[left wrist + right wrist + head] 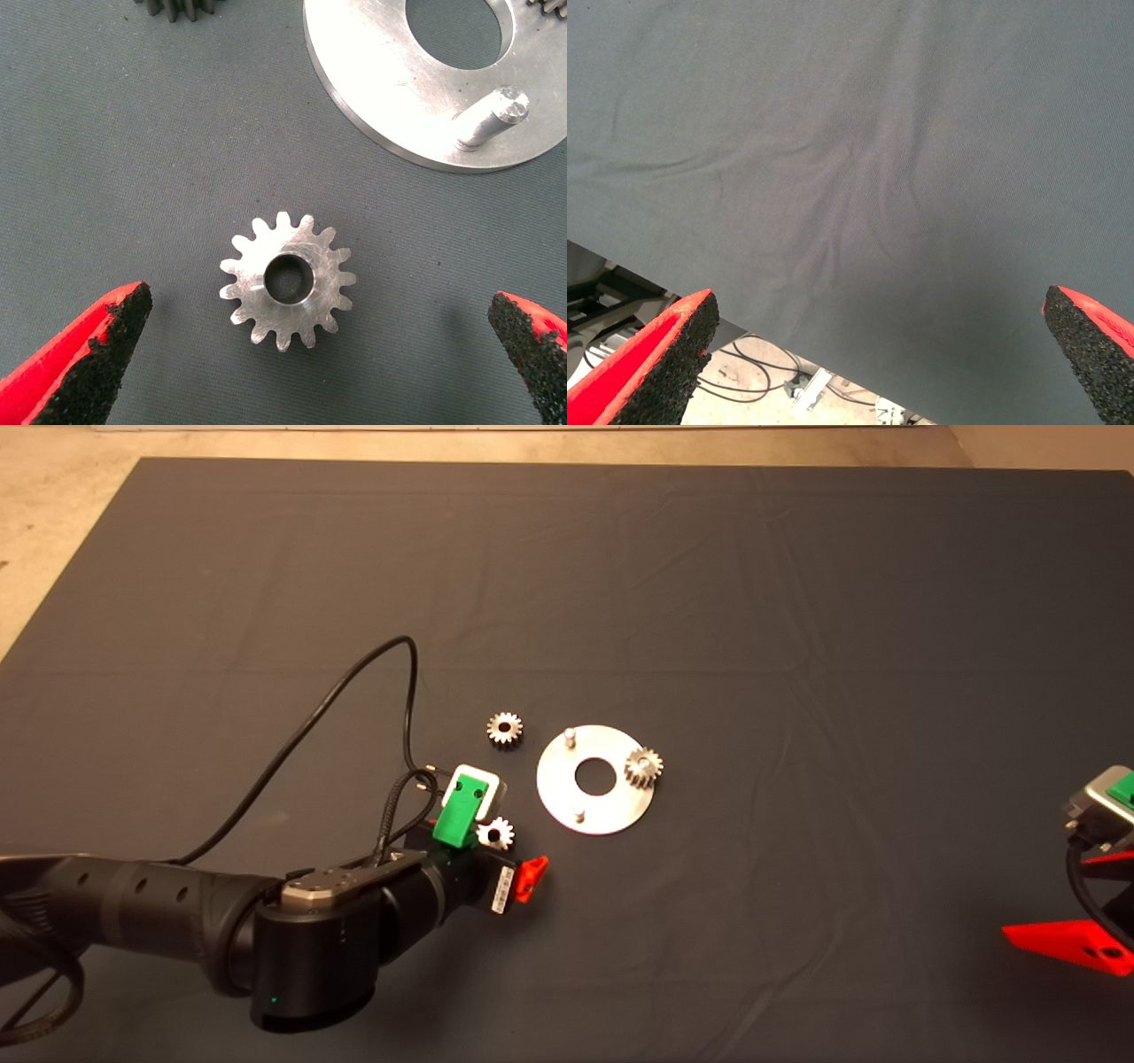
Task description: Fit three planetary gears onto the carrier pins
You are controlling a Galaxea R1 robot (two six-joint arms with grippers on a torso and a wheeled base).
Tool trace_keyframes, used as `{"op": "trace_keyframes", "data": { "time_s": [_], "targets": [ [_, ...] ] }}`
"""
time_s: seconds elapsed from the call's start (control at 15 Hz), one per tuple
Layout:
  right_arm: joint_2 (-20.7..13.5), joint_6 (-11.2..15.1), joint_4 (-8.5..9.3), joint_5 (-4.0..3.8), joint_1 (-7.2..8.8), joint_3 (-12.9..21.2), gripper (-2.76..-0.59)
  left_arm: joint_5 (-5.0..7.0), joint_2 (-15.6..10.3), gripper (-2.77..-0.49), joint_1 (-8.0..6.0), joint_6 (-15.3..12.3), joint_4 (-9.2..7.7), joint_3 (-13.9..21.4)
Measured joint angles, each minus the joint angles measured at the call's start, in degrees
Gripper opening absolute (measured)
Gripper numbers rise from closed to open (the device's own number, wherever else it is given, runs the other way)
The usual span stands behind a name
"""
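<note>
gear [288, 282] sits centred between your wide-open, empty left gripper [319, 354]: drop straight, pinch across its teeth, then carry it to the near pin [489, 119].

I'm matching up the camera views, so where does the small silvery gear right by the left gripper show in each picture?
Head view: the small silvery toothed gear lies on the dark mat, beside the left gripper.
Left wrist view: the gear lies flat between the open red fingers.
Right wrist view: not in it.
Shared landmark: the shiny metal disc with upright pins.
</note>
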Motion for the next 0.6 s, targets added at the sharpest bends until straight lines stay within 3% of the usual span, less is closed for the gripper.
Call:
{"op": "trace_keyframes", "data": {
  "time_s": [0.33,0.47,0.6],
  "targets": [
    [-0.01,0.0,0.0,0.0,0.02,0.0,-0.62,-0.2,0.03,-0.5,0.0,1.74,1.55,-0.89],
    [-0.01,0.0,0.0,0.01,0.02,-0.01,-0.62,-1.5,0.02,-0.5,0.3,1.99,1.79,-1.75],
    [-0.11,0.0,0.0,-0.01,0.02,-0.02,-0.62,-3.09,0.02,-0.5,1.77,3.37,1.82,-1.95]
  ]
}}
